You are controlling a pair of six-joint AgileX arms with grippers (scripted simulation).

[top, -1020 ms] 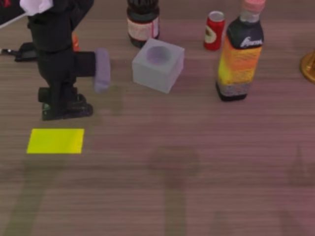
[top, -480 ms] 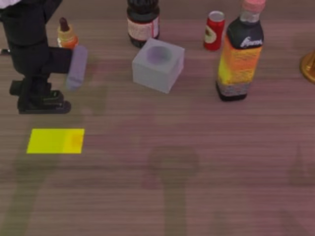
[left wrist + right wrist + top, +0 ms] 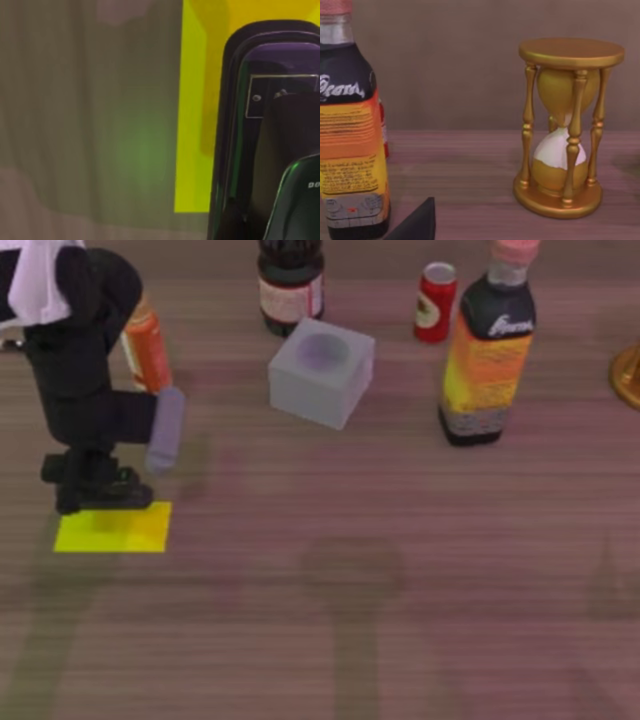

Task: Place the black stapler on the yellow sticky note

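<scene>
Pinching the stapler (image 3: 100,492), the left gripper (image 3: 92,480) hung over the note's (image 3: 130,532) far edge at the bench's (image 3: 400,590) left. The right arm was out of the top view.

The left wrist view looks down on the wooden table (image 3: 90,125), its grain running along the picture's height, with soft shadow patches across it. The yellow sticky note (image 3: 192,100) lies flat on the table as a bright, plain sheet. Over the note sits the black stapler (image 3: 250,165), a long dark bar with a rounded end and a glossy, faintly purple top bearing a small outlined rectangle. A dark shadow falls on the note just beside the stapler. One black finger (image 3: 295,200) of the left gripper overlaps the stapler's near end.
</scene>
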